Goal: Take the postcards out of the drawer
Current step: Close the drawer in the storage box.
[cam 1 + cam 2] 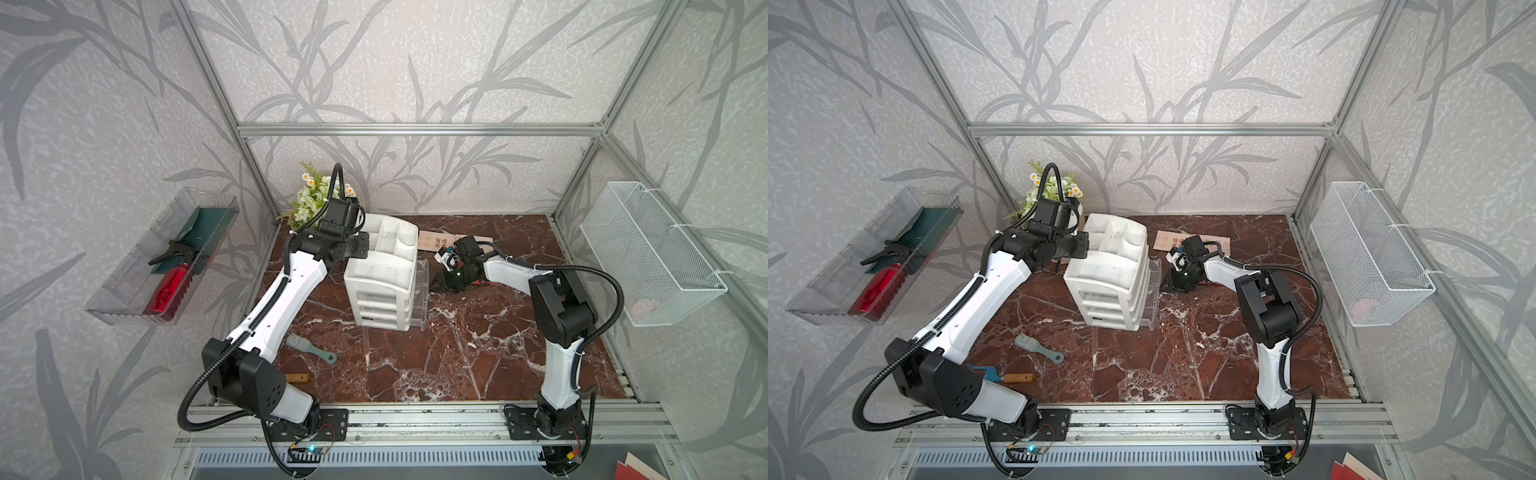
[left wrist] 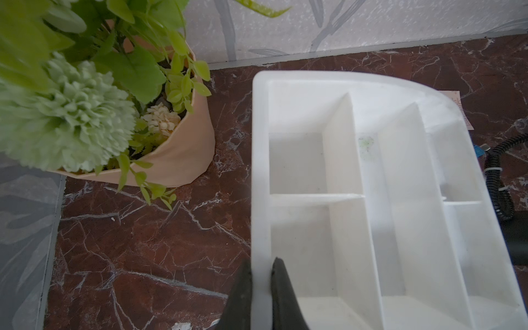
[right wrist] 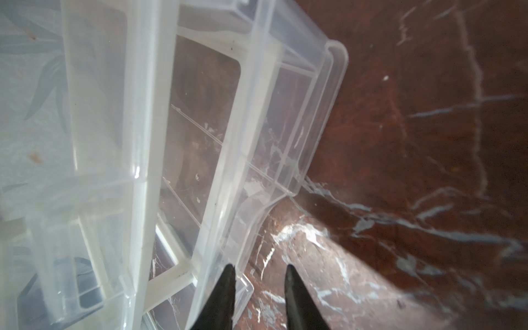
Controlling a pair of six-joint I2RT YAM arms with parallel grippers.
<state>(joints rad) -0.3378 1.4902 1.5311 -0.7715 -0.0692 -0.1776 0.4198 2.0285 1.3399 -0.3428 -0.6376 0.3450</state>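
Left gripper [image 2: 261,264]: closed on the side wall of the white organiser [image 2: 258,171], one finger each side
Right gripper [image 3: 260,267]: jaws narrowly apart, nothing clamped, one tip at the corner of the clear drawer [image 3: 320,94]
Drawer: drawn out of the organiser, toward the right arm
Postcards [image 1: 432,242]: cream cards laid flat on the marble table [image 1: 457,353] behind the organiser, partly hidden by the right wrist

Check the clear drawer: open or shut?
Open: the clear drawer juts out from the white organizer, near the right end effector.
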